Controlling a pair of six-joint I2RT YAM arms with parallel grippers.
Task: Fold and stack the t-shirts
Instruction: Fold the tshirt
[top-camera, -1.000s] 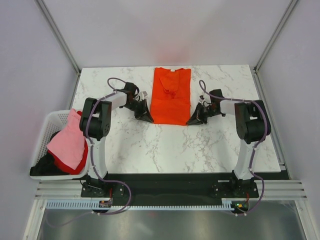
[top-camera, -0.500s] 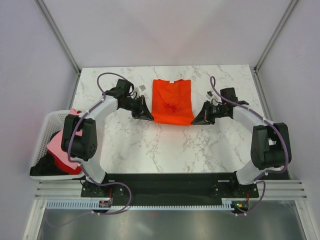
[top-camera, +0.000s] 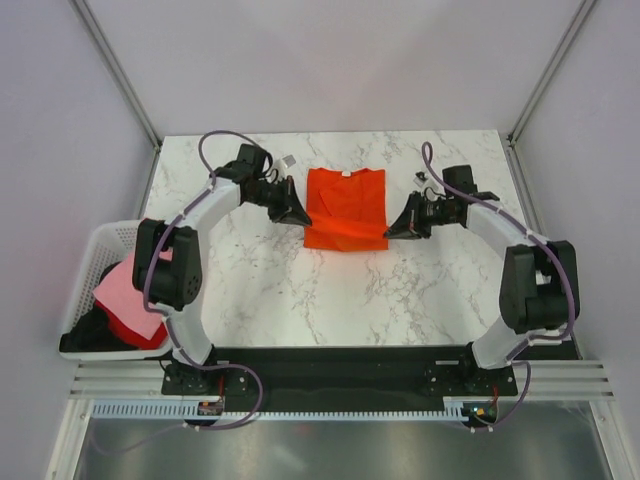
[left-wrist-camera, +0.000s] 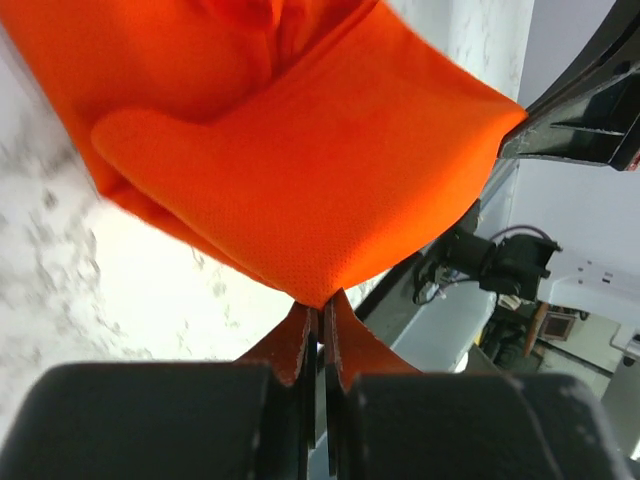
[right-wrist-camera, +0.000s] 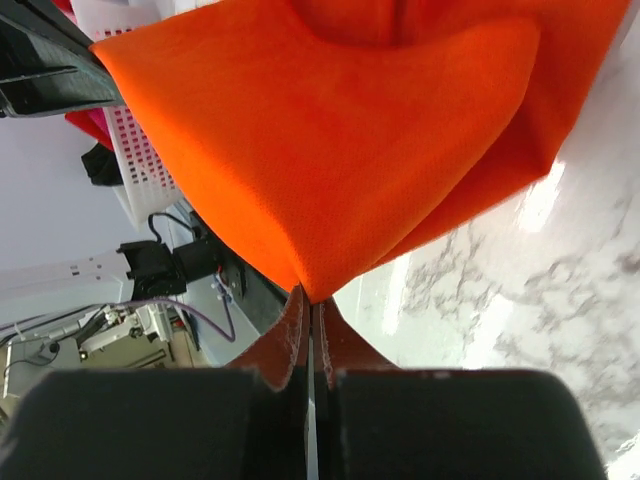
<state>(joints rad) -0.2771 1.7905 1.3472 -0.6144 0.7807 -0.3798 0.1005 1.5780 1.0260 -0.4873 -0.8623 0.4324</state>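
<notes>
The orange t-shirt (top-camera: 345, 205) sits in the upper middle of the top view on the marble desk (top-camera: 330, 290), collar toward the far edge, its near part raised off the surface. The left tool (top-camera: 297, 212) pinches the shirt's near left corner, and the right tool (top-camera: 393, 230) pinches the near right corner. Each wrist view shows the fingers (left-wrist-camera: 290, 350) (right-wrist-camera: 285, 345) pressed together on a point of orange cloth, which hangs in a fold between them. At the lower left, a white basket (top-camera: 100, 250) holds a pink t-shirt (top-camera: 130, 290) over red and black cloth.
</notes>
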